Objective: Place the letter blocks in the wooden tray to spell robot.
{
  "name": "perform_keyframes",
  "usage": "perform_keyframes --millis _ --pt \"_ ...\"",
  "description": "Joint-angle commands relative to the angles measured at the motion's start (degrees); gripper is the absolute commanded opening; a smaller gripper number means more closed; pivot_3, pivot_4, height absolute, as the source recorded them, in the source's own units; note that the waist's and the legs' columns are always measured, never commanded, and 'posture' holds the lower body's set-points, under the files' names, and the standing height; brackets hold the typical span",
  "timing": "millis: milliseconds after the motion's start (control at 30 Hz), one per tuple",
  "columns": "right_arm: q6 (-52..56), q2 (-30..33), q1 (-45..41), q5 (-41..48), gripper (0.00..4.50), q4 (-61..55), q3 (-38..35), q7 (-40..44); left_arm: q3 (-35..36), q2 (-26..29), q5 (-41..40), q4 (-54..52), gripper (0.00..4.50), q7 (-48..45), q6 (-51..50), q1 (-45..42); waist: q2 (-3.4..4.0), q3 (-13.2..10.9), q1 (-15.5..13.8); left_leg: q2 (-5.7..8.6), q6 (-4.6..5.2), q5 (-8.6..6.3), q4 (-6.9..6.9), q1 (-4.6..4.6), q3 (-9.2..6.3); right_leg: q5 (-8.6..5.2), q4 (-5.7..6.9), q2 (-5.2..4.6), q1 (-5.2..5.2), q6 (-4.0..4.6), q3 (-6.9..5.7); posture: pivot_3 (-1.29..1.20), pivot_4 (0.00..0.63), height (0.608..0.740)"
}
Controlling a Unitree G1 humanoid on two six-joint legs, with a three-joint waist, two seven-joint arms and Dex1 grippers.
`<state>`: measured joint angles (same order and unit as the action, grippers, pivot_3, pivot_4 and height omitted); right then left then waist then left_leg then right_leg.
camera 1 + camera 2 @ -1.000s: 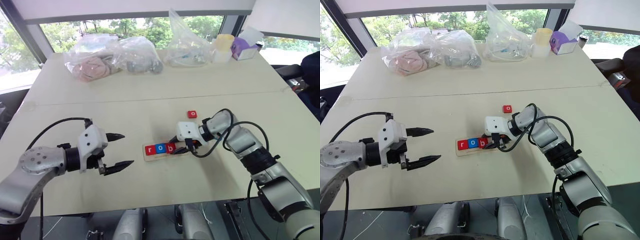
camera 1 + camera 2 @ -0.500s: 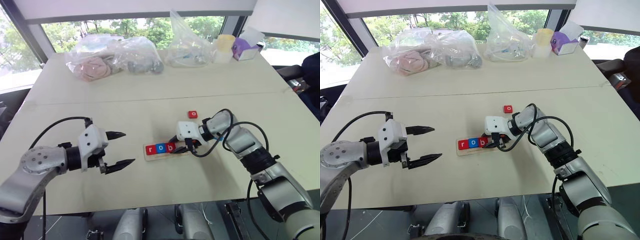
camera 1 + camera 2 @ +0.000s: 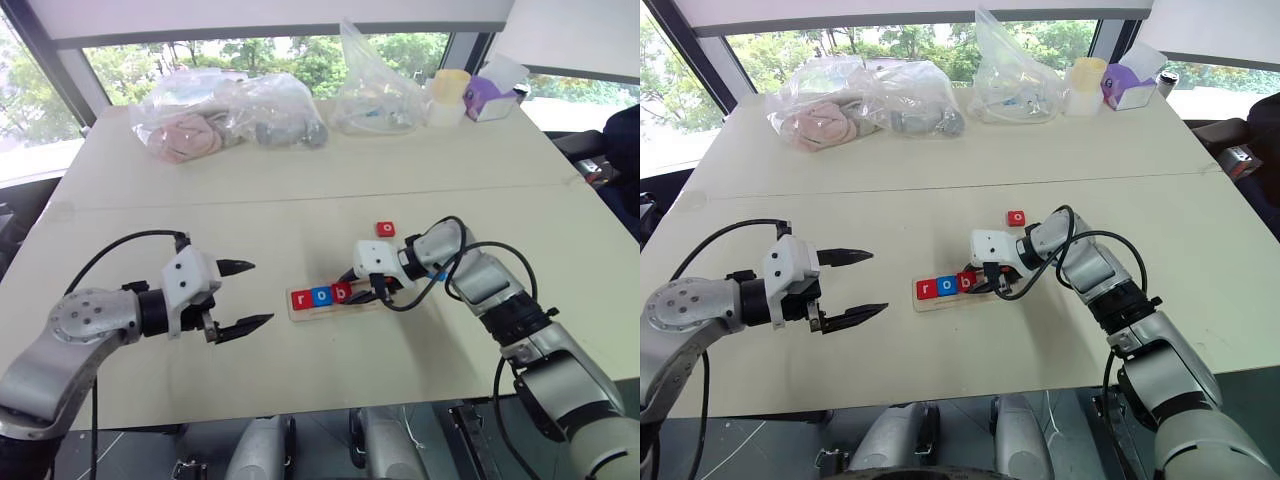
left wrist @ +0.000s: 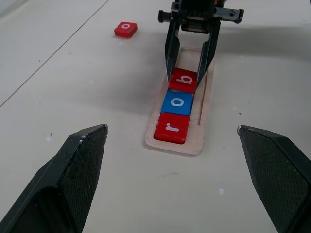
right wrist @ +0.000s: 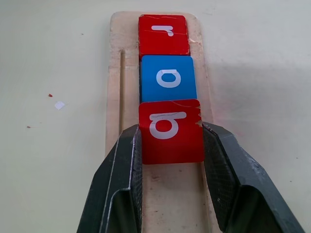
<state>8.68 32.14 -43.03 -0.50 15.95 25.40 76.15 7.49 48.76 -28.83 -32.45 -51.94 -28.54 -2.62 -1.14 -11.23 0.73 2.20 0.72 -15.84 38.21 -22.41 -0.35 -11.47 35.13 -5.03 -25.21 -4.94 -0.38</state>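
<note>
Red "b" block (image 5: 171, 130) sat third in the wooden tray (image 4: 206, 104), right gripper (image 5: 171, 160) fingers flanking it, grip unclear; left gripper (image 3: 245, 296) gaped. Next: red "o" block (image 3: 385, 229) at one o'clock.

Beige table (image 3: 300, 190), wooden tray (image 3: 365, 303), bags (image 3: 230, 112)

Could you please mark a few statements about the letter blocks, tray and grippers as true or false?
1. The wooden tray holds r, o, b. True.
2. The b block is blue. False: it is red; the o block beside it is blue.
3. The loose o block lies on the table outside the tray. True.
4. The left gripper grips a block. False: it is open and empty.
5. The right gripper straddles the b block. True.
</note>
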Motion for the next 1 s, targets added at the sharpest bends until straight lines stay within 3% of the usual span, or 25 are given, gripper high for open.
perform_keyframes --millis 33,100,367,733,1000 --pt "0.4 -0.2 -1.3 -0.1 3.09 -0.1 -1.2 0.0 0.1 0.0 -0.8 -1.5 4.5 0.7 -0.9 -1.2 0.0 0.0 0.0 0.0 0.0 0.0 0.0 0.0 0.0 0.0 0.0 0.0 0.0 -0.01 0.0 0.0 0.15 0.725" --pt "2.5 0.0 -1.9 1.4 4.1 -0.8 -2.5 0.4 0.1 0.0 -0.9 -1.6 4.5 0.9 -1.4 -1.7 0.0 0.0 0.0 0.0 0.0 0.0 0.0 0.0 0.0 0.06 0.0 0.01 0.0 -0.11 0.0 0.0 0.15 0.725" --pt "7.2 -0.2 -2.3 4.5 4.1 -2.9 -7.1 -1.0 -0.3 -0.3 -1.3 -1.7 4.5 1.6 -2.7 -3.2 0.0 0.0 0.0 0.0 0.0 0.0 -0.01 -0.01 -0.01 0.07 0.0 0.01 -0.02 -0.11 0.0 0.0 0.15 0.725" --pt "-4.7 -4.7 -2.2 -1.2 4.1 6.3 -8.5 -15.6 -0.8 -0.5 -1.6 -2.2 4.5 1.9 -3.7 -4.2 0.0 0.0 0.0 0.01 -0.01 0.0 -0.01 -0.02 0.0 0.07 0.0 0.01 -0.02 -0.12 0.01 0.0 0.15 0.725" --pt "-7.2 -4.7 -1.2 -2.3 4.1 7.2 -8.0 -15.0 -0.9 -0.4 -2.0 -2.4 4.5 2.2 -4.3 -4.8 0.0 0.0 0.1 0.01 -0.01 0.01 -0.01 -0.02 0.01 0.1 0.01 0.04 -0.02 -0.16 0.01 0.0 0.15 0.725"
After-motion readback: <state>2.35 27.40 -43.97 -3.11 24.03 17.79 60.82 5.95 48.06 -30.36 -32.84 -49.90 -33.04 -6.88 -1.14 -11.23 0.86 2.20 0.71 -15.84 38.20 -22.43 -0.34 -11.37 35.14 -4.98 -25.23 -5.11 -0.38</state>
